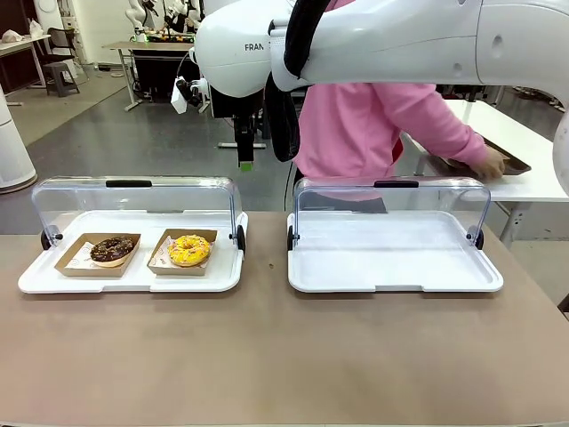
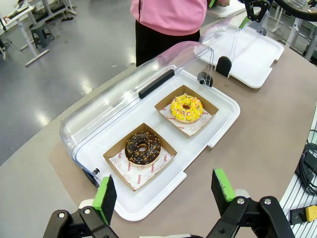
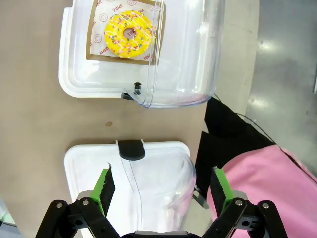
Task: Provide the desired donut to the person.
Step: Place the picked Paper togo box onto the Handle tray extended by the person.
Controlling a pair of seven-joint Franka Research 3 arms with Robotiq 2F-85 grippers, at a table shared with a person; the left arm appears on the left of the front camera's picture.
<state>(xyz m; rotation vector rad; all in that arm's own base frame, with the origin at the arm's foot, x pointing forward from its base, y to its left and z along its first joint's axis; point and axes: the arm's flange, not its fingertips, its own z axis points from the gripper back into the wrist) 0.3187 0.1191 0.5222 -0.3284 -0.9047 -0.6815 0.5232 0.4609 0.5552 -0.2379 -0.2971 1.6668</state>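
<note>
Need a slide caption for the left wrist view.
Open left gripper above a lidded white tray holding a chocolate donut and a yellow donut.

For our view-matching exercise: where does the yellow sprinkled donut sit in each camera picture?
Front view: yellow donut lower left, right-hand paper tray of the left case.
Left wrist view: centre, beyond the chocolate donut.
Right wrist view: top, beside the lid.
Shared landmark: its brown paper tray.

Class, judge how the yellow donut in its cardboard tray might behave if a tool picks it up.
The yellow donut looks soft and iced, so squeezing it would probably dent or smear it. Its shallow cardboard tray seems light and thin, so it may bend. The donut lies loose, so it might slide if tilted.
</note>
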